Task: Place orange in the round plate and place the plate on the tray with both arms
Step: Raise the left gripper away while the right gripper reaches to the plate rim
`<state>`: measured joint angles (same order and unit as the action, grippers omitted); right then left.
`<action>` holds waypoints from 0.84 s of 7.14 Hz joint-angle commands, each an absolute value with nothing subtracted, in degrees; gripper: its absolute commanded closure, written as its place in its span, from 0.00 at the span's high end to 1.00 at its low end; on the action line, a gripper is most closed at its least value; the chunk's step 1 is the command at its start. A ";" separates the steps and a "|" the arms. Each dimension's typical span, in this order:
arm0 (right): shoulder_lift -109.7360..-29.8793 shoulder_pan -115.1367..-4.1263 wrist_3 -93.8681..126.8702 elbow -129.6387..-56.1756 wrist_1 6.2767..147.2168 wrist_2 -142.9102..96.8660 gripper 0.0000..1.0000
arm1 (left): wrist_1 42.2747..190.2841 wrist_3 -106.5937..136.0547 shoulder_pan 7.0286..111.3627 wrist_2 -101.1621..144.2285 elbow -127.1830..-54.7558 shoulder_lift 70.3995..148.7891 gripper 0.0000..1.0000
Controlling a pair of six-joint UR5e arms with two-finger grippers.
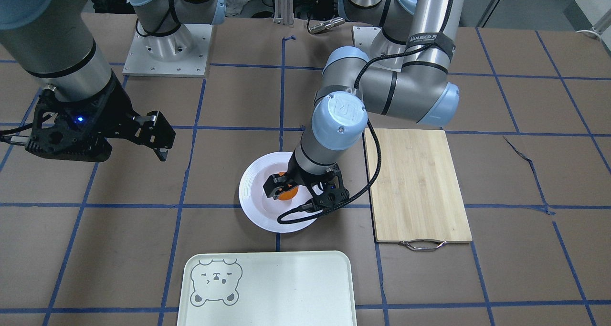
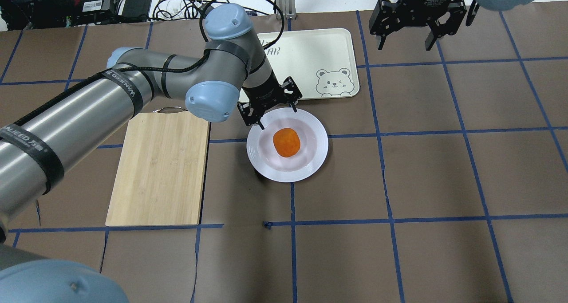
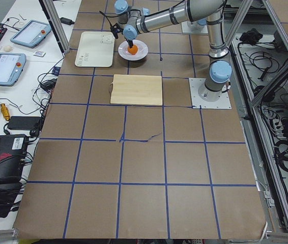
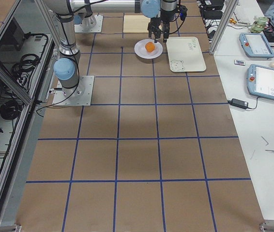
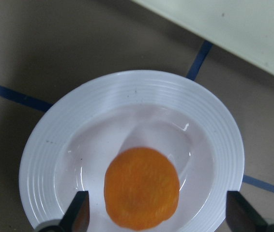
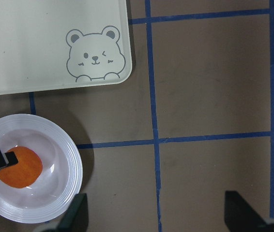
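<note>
The orange [image 2: 286, 142] lies in the sunken centre of the round plate [image 2: 317, 156], near the middle of the table. My left gripper [image 2: 277, 117] hovers just over it, open; in the left wrist view its fingertips [image 5: 79, 212] stand apart on either side of the orange [image 5: 142, 188] without touching it. The tray [image 2: 310, 54], with its bear drawing, lies just beyond the plate. My right gripper [image 2: 406, 41] hangs open with nothing in it, off to the right, beyond the tray's end. In the right wrist view the plate [image 6: 71, 169] and tray [image 6: 30, 48] sit at the left.
A bamboo cutting board [image 2: 159, 165] with a metal handle lies left of the plate, under my left arm. Brown paper with blue tape lines covers the table. Cables and electronics sit along the far edge.
</note>
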<state>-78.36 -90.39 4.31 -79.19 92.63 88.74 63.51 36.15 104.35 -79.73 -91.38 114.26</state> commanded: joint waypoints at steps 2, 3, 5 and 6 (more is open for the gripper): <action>-77.18 -90.26 4.48 -86.88 98.66 79.76 1.00 | 74.84 17.89 93.13 -88.77 -84.22 108.83 1.00; -76.12 -90.96 4.74 -92.58 105.92 79.11 1.00 | 75.40 14.36 89.94 -88.77 -83.24 107.42 1.00; -73.75 -91.14 5.62 -104.97 122.79 72.54 1.00 | 81.27 12.92 86.06 -89.12 -82.01 103.90 1.00; -71.91 -91.32 5.62 -108.60 128.00 69.81 1.00 | 84.17 12.83 85.87 -89.73 -82.26 103.10 1.00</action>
